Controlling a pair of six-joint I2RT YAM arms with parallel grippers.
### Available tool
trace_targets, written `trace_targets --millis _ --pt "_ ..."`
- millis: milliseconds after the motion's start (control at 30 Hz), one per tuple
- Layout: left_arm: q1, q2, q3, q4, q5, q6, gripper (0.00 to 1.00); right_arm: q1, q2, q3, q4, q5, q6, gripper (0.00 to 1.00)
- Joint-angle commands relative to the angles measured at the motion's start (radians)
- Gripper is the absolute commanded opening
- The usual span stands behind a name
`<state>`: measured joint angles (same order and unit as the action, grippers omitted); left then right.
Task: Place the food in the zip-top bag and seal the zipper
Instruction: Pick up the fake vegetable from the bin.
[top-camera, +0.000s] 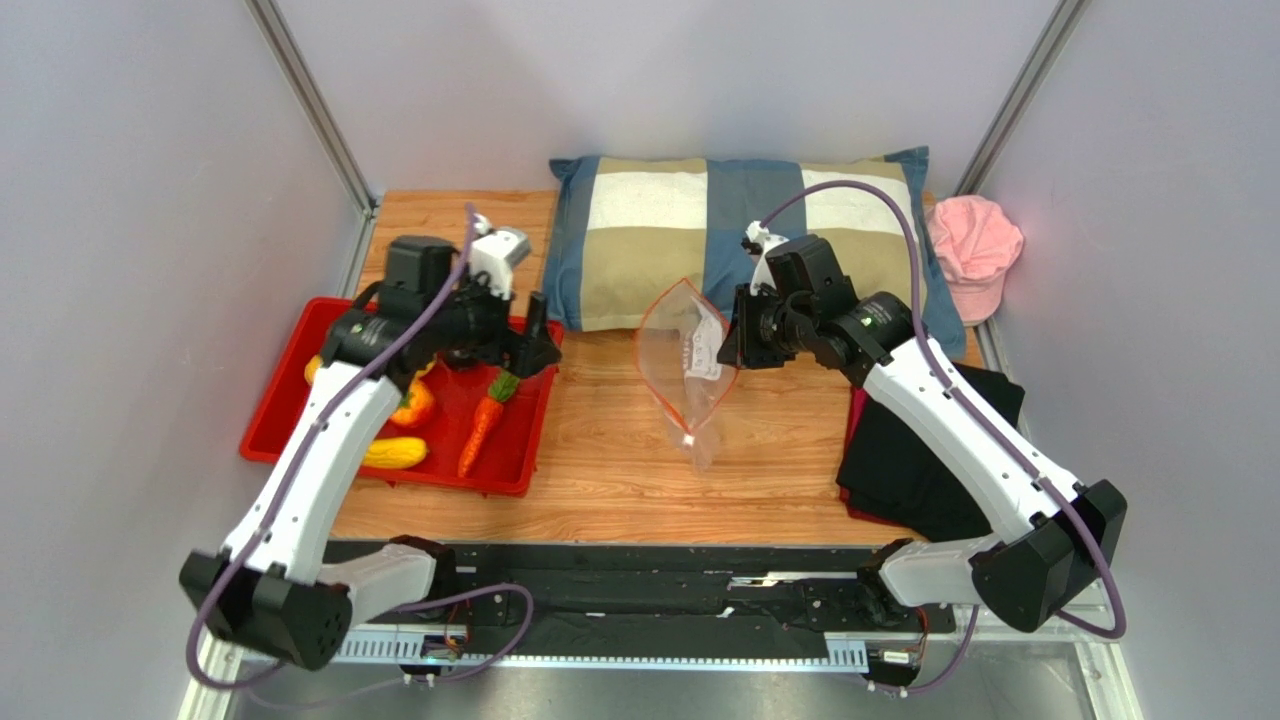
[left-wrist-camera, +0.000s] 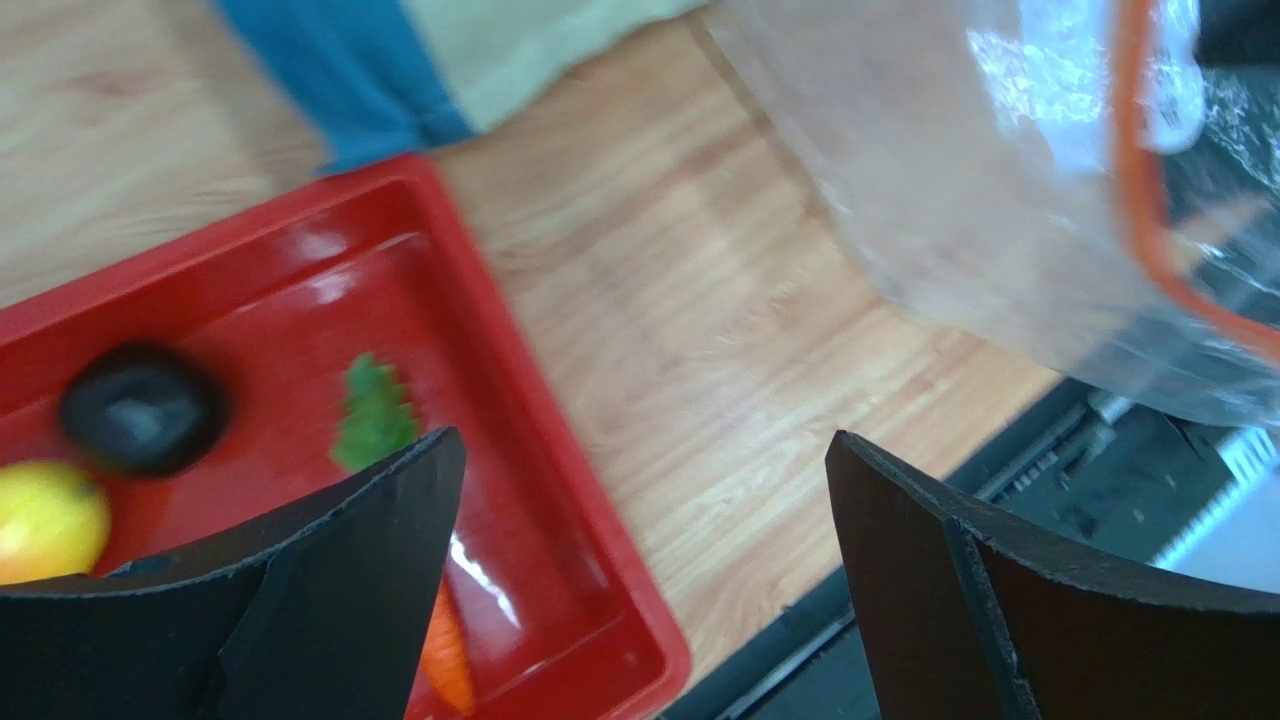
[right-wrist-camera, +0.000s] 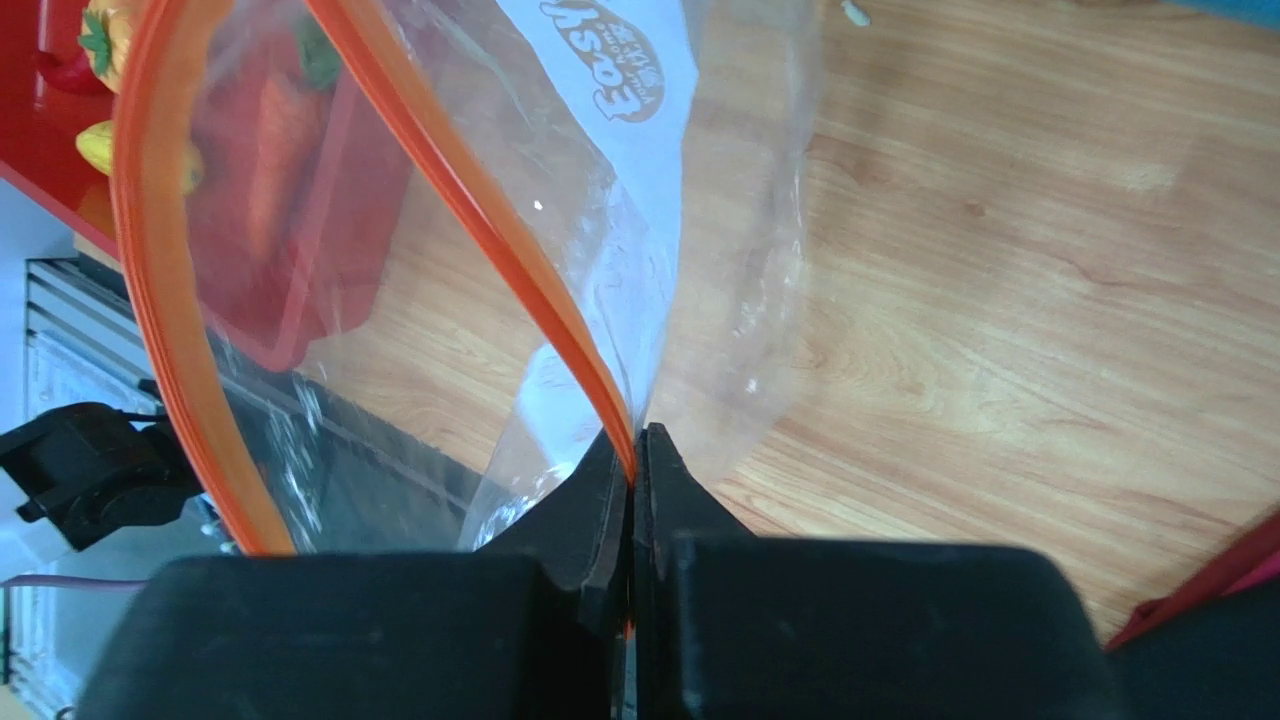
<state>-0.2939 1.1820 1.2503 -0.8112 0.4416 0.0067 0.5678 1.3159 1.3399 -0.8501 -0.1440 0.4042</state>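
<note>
Zero food in the bag (top-camera: 684, 368). All of it sits in the tray (top-camera: 519, 450): carrot (top-camera: 484, 423) along the tray's right side, yellow fruit (top-camera: 394, 452) beside it, dark fruit (left-wrist-camera: 143, 408) deeper in.

The bag hangs right of the tray, apart from it, with its mouth gaping toward the tray. Right gripper (right-wrist-camera: 634, 450) is clamped tight on the zipper (right-wrist-camera: 504, 248) at one side of the mouth, holding the bag up. Left gripper (left-wrist-camera: 639, 465) is spread wide and empty, over the tray's right rim near the carrot's green top.

Handling, my read: the bag is thin, slick, floppy film, stiff only along the zipper. Hold it by the zipper, because film alone will likely slip or let the mouth collapse. With a single-point hold the mouth can swing or fold when something drops in, so feed gently.

The toys look light and hard. Round ones will probably squirt out of a pinch. You'd do best taking the carrot first, across mid-body, not by the green top.
</note>
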Motion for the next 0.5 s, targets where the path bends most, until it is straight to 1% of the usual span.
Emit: trace_targets --millis 0,100,133,167,200,233,300,367,433,467 --pt "0.099 -0.111 -0.081 0.024 -0.076 -0.023 0.99 0.004 -0.015 -0.022 0.052 -0.037 0.062 0.0" --pt "0.104 -0.154 -0.189 0.084 -0.144 0.064 0.99 0.007 -0.015 -0.034 0.08 -0.042 0.068 0.0" --pt "0.104 -0.15 -0.204 0.084 -0.161 0.103 0.99 0.007 -0.014 -0.035 0.092 -0.042 0.07 0.0" --pt "0.104 -0.136 -0.209 0.061 -0.208 0.113 0.99 0.007 -0.012 -0.033 0.094 -0.042 0.068 0.0" --pt "0.104 -0.087 -0.203 0.043 -0.222 0.121 0.99 0.007 -0.01 -0.03 0.095 -0.04 0.068 0.0" --pt "0.104 -0.053 -0.19 -0.012 -0.216 0.169 0.98 0.007 -0.009 -0.025 0.095 -0.039 0.068 0.0" --pt "0.105 0.038 -0.164 -0.034 -0.204 0.185 0.92 0.006 -0.009 -0.024 0.095 -0.037 0.065 0.0" --pt "0.105 0.088 -0.164 -0.014 -0.233 0.177 0.88 0.007 -0.01 -0.025 0.097 -0.037 0.065 0.0" --pt "0.105 0.148 -0.17 0.035 -0.265 0.168 0.87 0.007 -0.015 -0.027 0.098 -0.035 0.064 0.0" --pt "0.105 0.169 -0.17 0.05 -0.271 0.165 0.85 0.007 -0.018 -0.028 0.098 -0.032 0.064 0.0"
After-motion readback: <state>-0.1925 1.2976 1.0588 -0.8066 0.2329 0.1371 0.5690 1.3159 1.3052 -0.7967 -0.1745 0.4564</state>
